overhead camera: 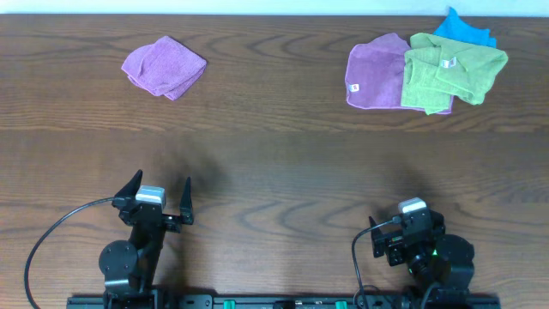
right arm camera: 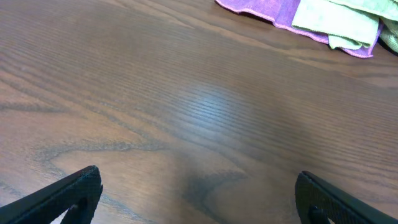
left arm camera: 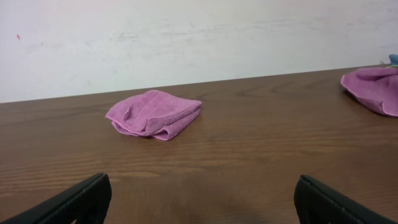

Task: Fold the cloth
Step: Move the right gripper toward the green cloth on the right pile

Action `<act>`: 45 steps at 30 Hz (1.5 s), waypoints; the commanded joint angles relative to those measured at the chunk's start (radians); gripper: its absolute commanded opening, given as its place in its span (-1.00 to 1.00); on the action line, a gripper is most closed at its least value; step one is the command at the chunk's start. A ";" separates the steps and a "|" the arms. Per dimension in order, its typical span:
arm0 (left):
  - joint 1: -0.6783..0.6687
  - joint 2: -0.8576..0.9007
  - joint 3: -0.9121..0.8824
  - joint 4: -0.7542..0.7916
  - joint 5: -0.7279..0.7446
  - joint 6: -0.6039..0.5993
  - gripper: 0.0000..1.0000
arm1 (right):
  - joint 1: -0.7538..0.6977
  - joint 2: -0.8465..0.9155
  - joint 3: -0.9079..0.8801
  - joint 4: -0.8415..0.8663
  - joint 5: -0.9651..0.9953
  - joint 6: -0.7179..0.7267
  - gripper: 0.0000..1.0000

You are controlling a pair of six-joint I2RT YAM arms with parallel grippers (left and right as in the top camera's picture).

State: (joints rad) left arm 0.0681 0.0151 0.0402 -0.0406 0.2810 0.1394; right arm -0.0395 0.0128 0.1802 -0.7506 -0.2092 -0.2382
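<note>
The cloth point(overhead camera: 470, 69), lime green with a small white tag, lies crumpled in a pile at the far right of the table. It partly overlaps a purple cloth point(overhead camera: 373, 73). My left gripper point(overhead camera: 160, 185) is open and empty near the front left edge, far from the pile; its fingers show in the left wrist view point(left arm camera: 202, 199). My right gripper point(overhead camera: 410, 225) is open and empty near the front right; its fingers show in the right wrist view point(right arm camera: 199, 193). That view shows the green cloth point(right arm camera: 339, 22) on the purple cloth point(right arm camera: 261, 9).
A folded purple cloth point(overhead camera: 163, 66) lies at the far left and also shows in the left wrist view point(left arm camera: 155, 114). A blue cloth point(overhead camera: 463, 30) pokes out behind the pile. The brown wooden table point(overhead camera: 274, 172) is bare between the arms and the cloths.
</note>
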 commanded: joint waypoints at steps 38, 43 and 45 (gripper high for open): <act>-0.003 -0.007 -0.034 -0.012 0.000 0.018 0.90 | 0.006 0.060 0.041 0.061 -0.046 0.105 0.99; -0.003 -0.006 -0.034 -0.012 0.000 0.018 0.90 | -0.014 0.299 0.266 0.060 -0.021 0.167 0.99; -0.003 -0.007 -0.034 -0.012 0.000 0.017 0.90 | -0.026 0.395 0.368 0.060 -0.019 0.167 0.99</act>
State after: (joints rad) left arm 0.0681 0.0151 0.0402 -0.0402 0.2810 0.1394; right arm -0.0486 0.3191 0.4267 -0.6983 -0.2317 -0.1120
